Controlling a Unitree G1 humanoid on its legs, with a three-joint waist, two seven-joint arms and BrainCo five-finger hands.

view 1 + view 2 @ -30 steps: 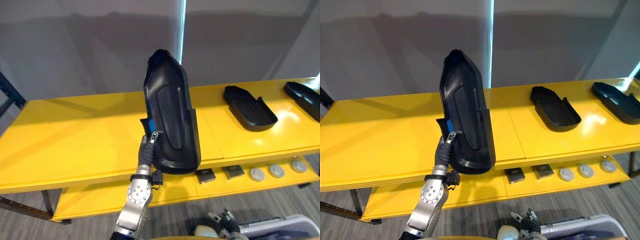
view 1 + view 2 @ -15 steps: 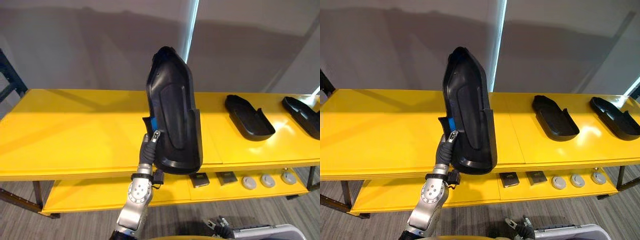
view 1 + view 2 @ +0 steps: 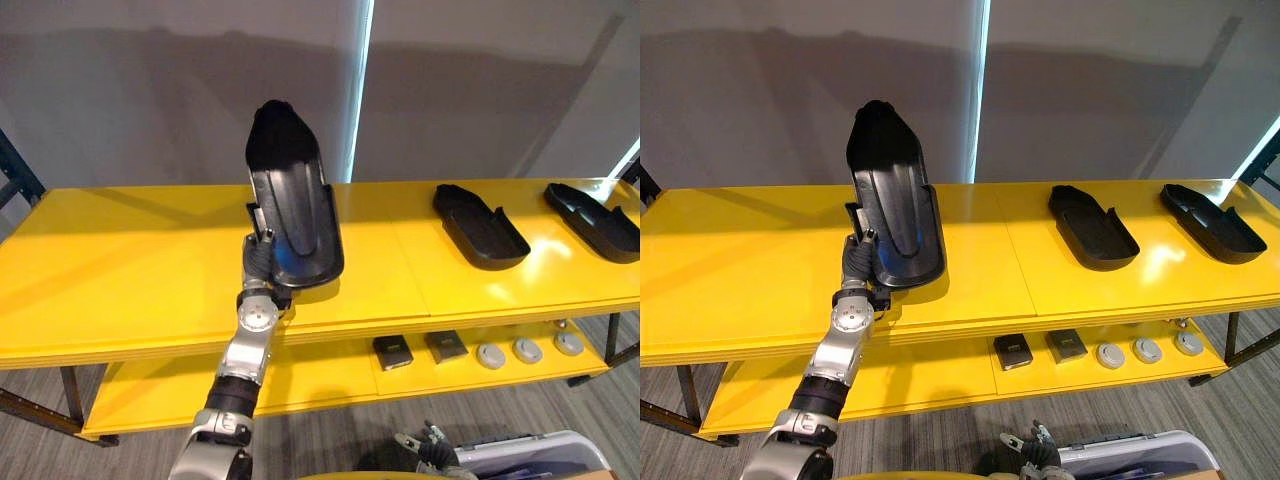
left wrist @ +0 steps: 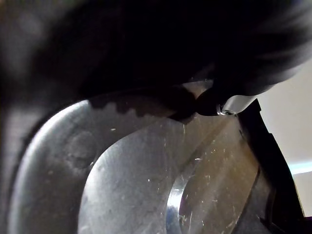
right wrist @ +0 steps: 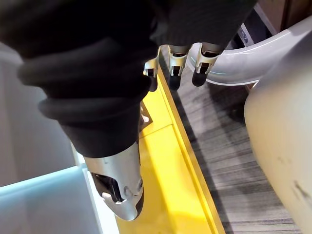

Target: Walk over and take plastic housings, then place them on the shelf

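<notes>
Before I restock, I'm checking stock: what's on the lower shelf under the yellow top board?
Two dark square parts and three grey round discs at its front right; the top board hides whatever lies further back.

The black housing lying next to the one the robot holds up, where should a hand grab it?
The housing lies hollow side up on the yellow shelf, so grip its near side wall, probably from above and the front: that thin raised rim lets a thumb go inside and fingers outside.
</notes>
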